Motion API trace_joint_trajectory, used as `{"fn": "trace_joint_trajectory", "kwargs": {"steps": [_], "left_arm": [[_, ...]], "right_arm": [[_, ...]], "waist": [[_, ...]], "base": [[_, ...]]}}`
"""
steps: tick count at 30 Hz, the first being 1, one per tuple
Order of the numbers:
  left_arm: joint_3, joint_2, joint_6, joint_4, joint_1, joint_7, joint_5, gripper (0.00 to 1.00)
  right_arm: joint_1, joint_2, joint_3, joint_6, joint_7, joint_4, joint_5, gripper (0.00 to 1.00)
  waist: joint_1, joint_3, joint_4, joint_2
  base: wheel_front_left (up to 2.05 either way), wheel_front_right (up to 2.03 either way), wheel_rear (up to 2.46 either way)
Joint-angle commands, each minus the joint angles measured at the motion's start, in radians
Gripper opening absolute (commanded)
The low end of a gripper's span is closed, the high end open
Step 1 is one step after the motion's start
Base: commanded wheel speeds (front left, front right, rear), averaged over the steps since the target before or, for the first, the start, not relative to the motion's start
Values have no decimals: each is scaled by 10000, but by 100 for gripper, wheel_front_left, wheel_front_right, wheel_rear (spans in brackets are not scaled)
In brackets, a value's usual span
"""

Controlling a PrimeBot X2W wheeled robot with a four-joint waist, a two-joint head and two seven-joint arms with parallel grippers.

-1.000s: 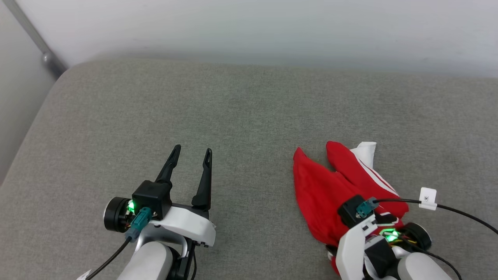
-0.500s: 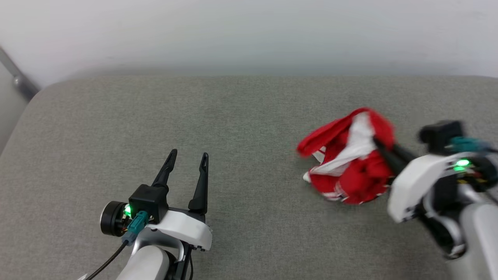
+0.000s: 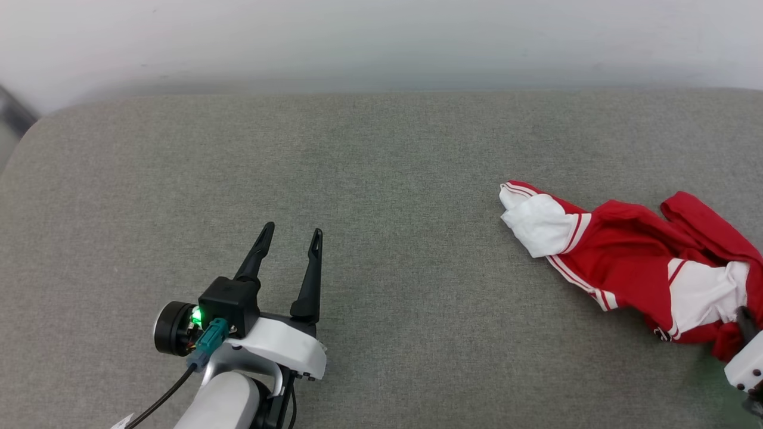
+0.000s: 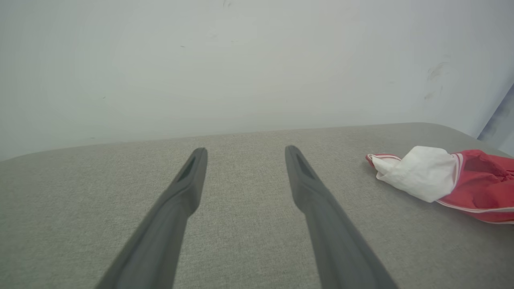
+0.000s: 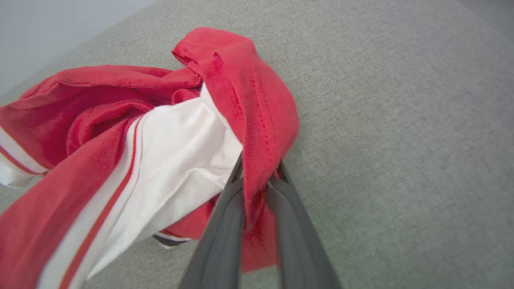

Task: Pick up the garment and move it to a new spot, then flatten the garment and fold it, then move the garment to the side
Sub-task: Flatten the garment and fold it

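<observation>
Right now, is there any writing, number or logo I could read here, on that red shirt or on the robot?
No text is readable.
The garment: crumpled, with red cloth, white sleeves and striped trim; no lettering shows, and a dark scrap at its lower edge cannot be made out.
The left gripper: plain black, no label.
The white tag at the head view's lower left corner: cut off, unreadable.

A wide grey fabric surface [image 3: 381, 179] carries the crumpled red-and-white garment [image 3: 626, 262] on its right part.
</observation>
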State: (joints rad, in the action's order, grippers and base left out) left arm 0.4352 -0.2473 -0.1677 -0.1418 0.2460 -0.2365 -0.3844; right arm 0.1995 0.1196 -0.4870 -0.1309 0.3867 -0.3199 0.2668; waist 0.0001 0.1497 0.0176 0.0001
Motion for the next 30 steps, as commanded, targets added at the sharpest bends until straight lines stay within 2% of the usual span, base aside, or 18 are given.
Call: {"fn": "trace_joint_trajectory", "kwargs": {"steps": [1,5,11,14,16,20,27,30], "left_arm": [[-22,-67,-42,10,29,-19,-25,100],[-62,-143,-88,-15,-70,-21,-45,100],[-84,-239,-149,-56,-311,55,-135,100],[-86,-310,-177,-58,-436,89,-199,100],[-84,-343,-177,-44,-549,120,-228,100],[-74,-397,-270,40,-702,193,-273,100],[30,-348,-236,188,-582,248,-292,100],[89,-252,-227,233,-457,180,-275,100]], "right_arm": [[6,-78,-15,3,-174,-126,-32,100],[241,-152,14,3,-1369,-417,137,100],[116,28,510,3,-3341,380,-108,100],[-142,6,835,3,-3845,925,-448,100],[-347,-22,1077,3,-3758,1232,-566,100],[-554,100,1666,3,-2709,1662,-677,100],[90,983,3322,3,1415,1972,-128,100],[698,1422,4046,3,2789,1961,137,100]], "waist": [[-1,19,-17,-1],[-1,-29,-100,-1],[-1,-431,-196,-1],[-1,-693,-222,-1],[-1,-870,-244,-1],[-1,-1110,-271,-1],[-1,-1073,20,-1],[-1,-812,253,-1]], "base": [[0,0,0],[0,0,0],[0,0,0],[0,0,0],[0,0,0],[0,0,0],[0,0,0],[0,0,0]]}}
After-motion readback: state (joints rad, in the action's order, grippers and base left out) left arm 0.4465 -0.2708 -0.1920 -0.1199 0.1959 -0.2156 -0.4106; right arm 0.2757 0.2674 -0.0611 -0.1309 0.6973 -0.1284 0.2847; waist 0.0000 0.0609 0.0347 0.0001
